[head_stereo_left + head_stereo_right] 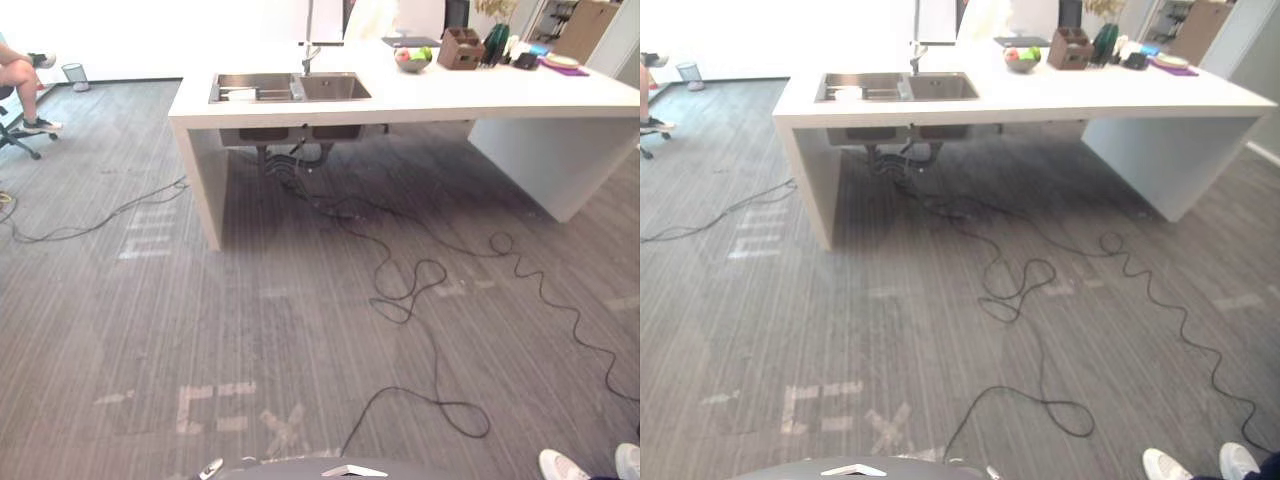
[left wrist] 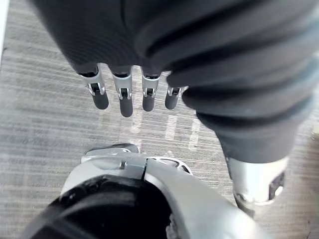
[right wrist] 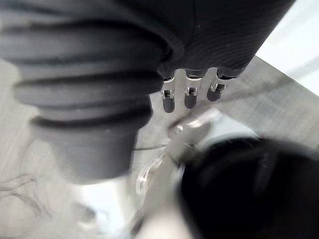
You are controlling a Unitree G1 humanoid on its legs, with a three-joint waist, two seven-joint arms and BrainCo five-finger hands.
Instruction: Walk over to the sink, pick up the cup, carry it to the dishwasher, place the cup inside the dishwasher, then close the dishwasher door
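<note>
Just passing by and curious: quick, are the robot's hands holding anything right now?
Left hand: open, fingers hanging straight, holding nothing.
Right hand: open, fingers straight, holding nothing.

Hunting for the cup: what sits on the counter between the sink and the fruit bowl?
Nothing; the white counter between the sink and the fruit bowl is bare, seen in both eye views.

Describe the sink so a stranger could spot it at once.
Find the long white counter standing on the grey carpet. Near its left end, the steel sink is sunk into the top, a tall faucet rising behind it. Unlike the fruit bowl and brown holder further right, it has two recessed basins.
</note>
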